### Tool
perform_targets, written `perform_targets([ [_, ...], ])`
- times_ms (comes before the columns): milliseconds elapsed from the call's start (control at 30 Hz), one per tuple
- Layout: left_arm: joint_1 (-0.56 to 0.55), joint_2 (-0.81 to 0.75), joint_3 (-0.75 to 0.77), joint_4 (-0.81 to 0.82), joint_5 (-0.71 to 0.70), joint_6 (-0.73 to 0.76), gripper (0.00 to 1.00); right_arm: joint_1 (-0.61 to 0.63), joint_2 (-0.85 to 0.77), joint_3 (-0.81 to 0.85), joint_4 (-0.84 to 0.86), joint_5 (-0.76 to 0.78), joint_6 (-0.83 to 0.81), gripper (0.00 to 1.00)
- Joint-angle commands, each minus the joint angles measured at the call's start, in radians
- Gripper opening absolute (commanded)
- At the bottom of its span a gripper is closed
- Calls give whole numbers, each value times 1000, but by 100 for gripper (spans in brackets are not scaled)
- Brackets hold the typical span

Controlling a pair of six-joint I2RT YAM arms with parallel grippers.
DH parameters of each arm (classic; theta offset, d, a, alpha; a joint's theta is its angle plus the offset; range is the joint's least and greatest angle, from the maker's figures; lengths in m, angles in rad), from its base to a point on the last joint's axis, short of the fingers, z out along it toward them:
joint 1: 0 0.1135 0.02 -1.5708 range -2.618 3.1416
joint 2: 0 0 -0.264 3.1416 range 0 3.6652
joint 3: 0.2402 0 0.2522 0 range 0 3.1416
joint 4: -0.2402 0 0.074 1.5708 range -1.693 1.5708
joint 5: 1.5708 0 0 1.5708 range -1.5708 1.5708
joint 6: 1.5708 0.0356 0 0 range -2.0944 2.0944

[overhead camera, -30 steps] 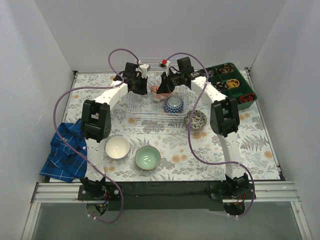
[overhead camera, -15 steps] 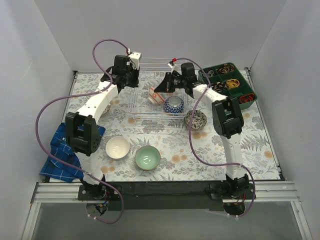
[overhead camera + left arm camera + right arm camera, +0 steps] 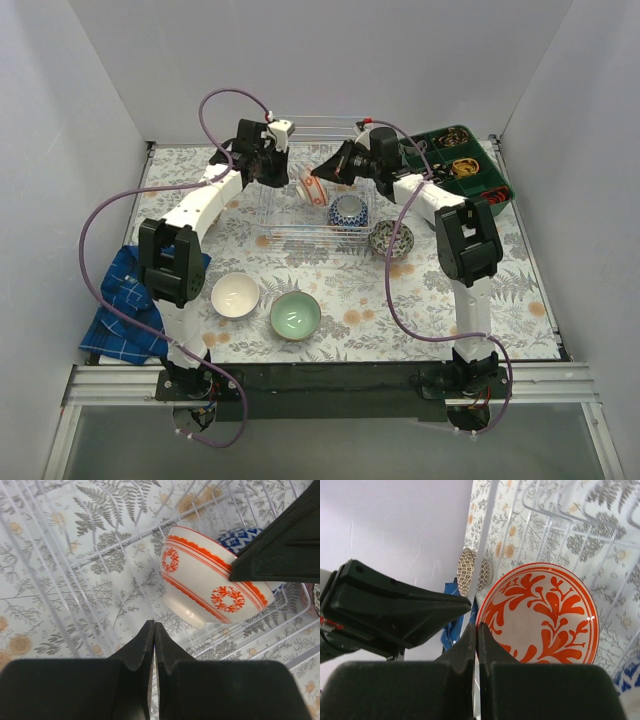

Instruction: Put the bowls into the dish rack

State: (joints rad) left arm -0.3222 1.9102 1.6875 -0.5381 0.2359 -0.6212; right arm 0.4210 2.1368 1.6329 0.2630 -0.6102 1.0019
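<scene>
One flowered counter (image 3: 480,290) carries the wire dish rack (image 3: 285,228) near its far edge. Inside lie an orange-patterned bowl (image 3: 210,587), tipped on its side, and a blue-and-white bowl (image 3: 348,210). A dark bowl (image 3: 391,239) sits just beside the rack, with a white bowl (image 3: 235,294) and a green bowl (image 3: 296,314) nearer. The left claw (image 3: 154,630) hangs above, pinched together, empty; the right claw holds the orange-patterned bowl by its rim.

Dish rack (image 3: 300,232) sits at upper centre of the worktop (image 3: 450,290). Inside it: tipped bowl (image 3: 313,187) on its side at left, upside-down bowl (image 3: 347,210) just right of it. Right tool (image 3: 476,627) meets the tipped bowl's rim. Third bowl (image 3: 391,238) stands on the worktop just beside the rack's lower right corner. Lower centre-left, side by side: left bowl (image 3: 235,294), right bowl (image 3: 296,315). Cloth (image 3: 125,300) at left edge. Compartment tray (image 3: 465,170) upper right.
</scene>
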Motion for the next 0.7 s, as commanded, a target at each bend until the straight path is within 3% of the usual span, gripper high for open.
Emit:
perform_targets([
  [0,-29,27,50,-31,54,12,0,7,-66,-40,39,41,164,1],
  [233,-54,56,55,-59,63,14,0,5,-74,-131,146,64,236,1],
  [667,-89,64,23,-68,26,28,0,-21,-129,-248,196,78,218,1],
])
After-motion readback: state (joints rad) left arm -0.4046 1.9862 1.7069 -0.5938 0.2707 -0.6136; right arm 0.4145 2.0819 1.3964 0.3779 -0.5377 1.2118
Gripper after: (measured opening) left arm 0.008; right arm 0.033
